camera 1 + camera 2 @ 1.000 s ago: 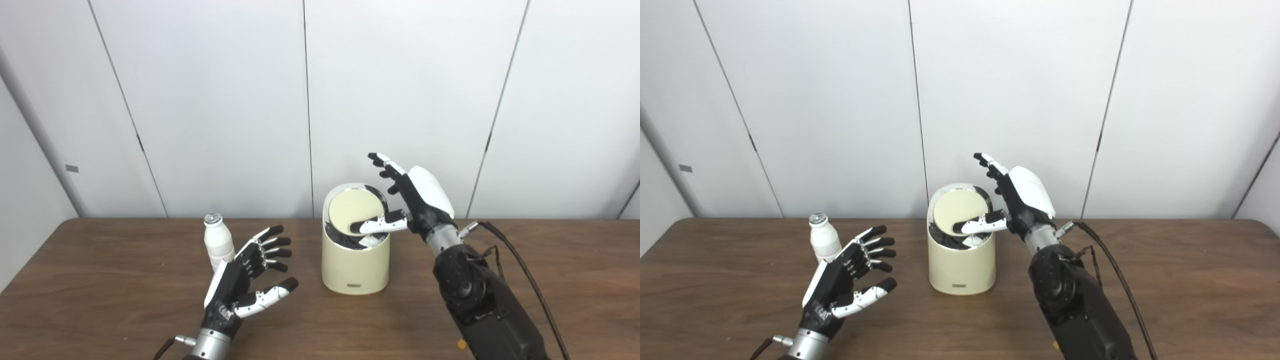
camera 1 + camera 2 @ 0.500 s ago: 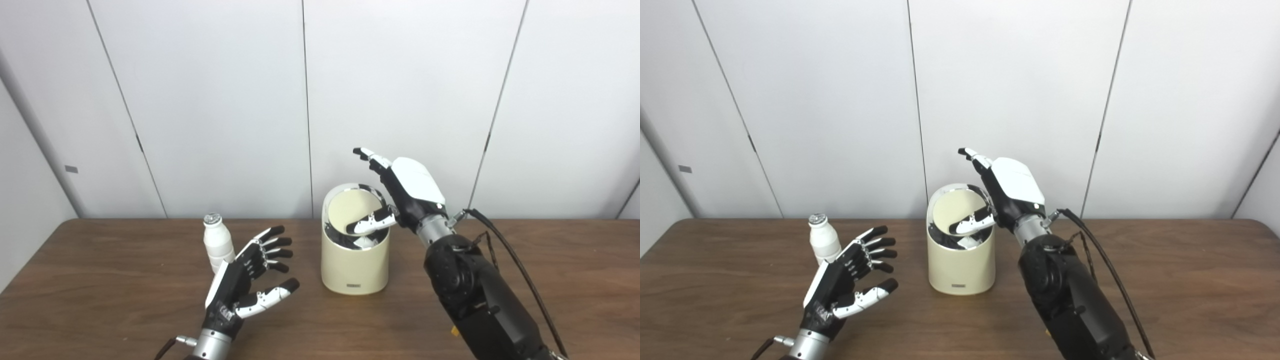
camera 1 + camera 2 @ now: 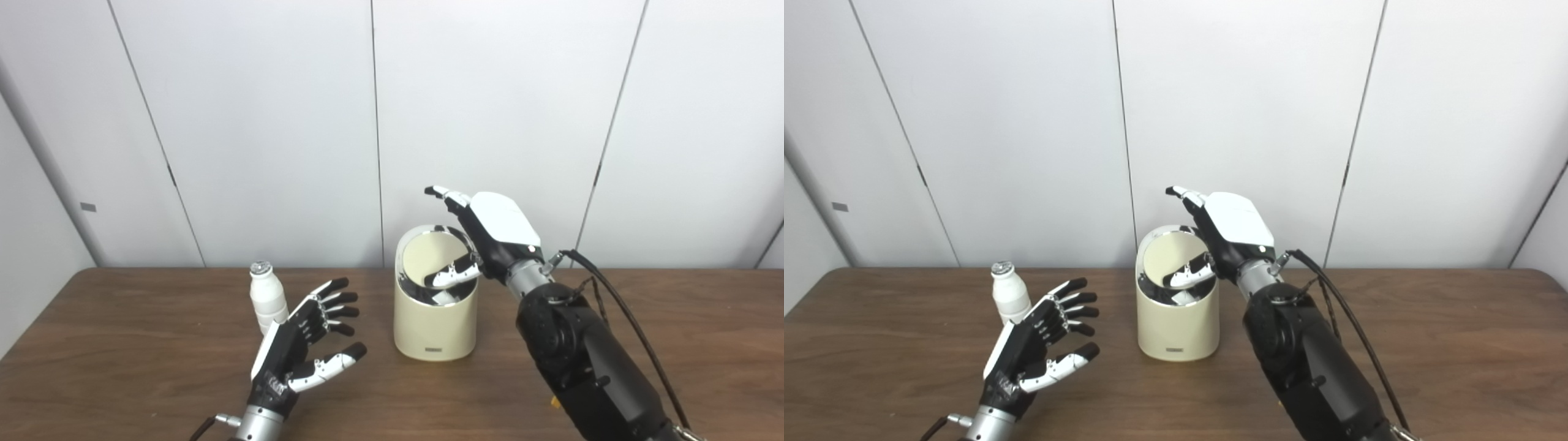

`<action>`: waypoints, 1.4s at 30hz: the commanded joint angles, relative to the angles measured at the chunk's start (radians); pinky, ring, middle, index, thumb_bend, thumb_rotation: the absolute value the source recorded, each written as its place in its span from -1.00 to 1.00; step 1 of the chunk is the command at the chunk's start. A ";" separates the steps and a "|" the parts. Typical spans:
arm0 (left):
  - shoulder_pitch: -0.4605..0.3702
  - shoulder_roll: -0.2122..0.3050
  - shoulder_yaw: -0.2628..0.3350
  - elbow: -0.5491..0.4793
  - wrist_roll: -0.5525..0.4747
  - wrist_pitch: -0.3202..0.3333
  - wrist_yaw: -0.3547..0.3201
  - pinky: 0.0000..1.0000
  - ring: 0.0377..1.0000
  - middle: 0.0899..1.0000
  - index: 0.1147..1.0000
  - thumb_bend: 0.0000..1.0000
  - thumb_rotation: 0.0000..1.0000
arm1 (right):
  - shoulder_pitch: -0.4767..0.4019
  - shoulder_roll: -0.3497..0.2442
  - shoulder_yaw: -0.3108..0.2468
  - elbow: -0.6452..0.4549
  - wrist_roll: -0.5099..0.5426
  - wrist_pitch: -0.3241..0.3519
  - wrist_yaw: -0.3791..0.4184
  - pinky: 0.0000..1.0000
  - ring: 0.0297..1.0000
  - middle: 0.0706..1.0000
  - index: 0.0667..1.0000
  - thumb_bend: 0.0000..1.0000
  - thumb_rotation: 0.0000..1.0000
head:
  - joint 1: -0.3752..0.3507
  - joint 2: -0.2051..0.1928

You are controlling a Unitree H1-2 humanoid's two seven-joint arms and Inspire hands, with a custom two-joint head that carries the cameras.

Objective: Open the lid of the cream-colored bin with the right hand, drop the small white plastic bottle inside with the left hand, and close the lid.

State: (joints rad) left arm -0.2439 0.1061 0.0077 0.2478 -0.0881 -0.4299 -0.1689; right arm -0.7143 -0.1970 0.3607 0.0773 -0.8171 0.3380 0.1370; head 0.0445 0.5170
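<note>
Right hand: the right hand (image 3: 493, 236) is at the bin's top right rim, fingers spread above it, thumb (image 3: 449, 277) at the front edge of the closed lid; it grips nothing.
Bin: the cream-colored bin (image 3: 434, 324) stands upright on the wooden table (image 3: 122, 367), lid closed, a dark shiny rim showing at the front.
Left hand: the left hand (image 3: 300, 352) is left of the bin, well above the table, fingers apart and empty.
Bottle: the small white plastic bottle (image 3: 267, 297) stands upright left of the bin, just behind the left hand's fingers, not yet grasped.
Risk, lid: if the thumb slips off, the lid may stay shut.
Risk, bin: a sideways push could tip the bin.
Risk, bottle: the spread fingers could topple the bottle when reaching.
</note>
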 commanded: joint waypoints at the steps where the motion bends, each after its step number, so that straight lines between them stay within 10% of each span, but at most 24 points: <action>1: -0.008 -0.001 -0.001 -0.020 -0.005 -0.019 0.001 0.20 0.42 0.51 0.67 0.41 -0.62 | -0.013 -0.019 0.001 0.000 -0.037 0.039 0.025 0.32 0.61 0.78 0.73 0.73 -1.00 | 0.004 0.000; 22: -0.010 0.001 -0.001 -0.011 -0.008 -0.018 -0.002 0.20 0.42 0.52 0.69 0.41 -0.65 | 0.051 0.038 -0.169 -0.161 0.149 0.058 -0.019 0.43 0.66 0.72 0.73 0.63 -0.60 | 0.001 -0.003; 42: -0.007 0.000 -0.001 -0.018 -0.011 -0.013 -0.001 0.21 0.42 0.54 0.68 0.40 -0.65 | 0.388 0.069 -0.387 -0.167 0.534 -0.365 -0.209 0.44 0.64 0.69 0.73 0.47 -0.44 | -0.002 -0.001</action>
State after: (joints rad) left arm -0.2425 0.1075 0.0070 0.2467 -0.0885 -0.4298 -0.1694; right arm -0.3059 -0.1207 -0.0213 -0.0761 -0.3054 0.0620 -0.0537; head 0.0414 0.5154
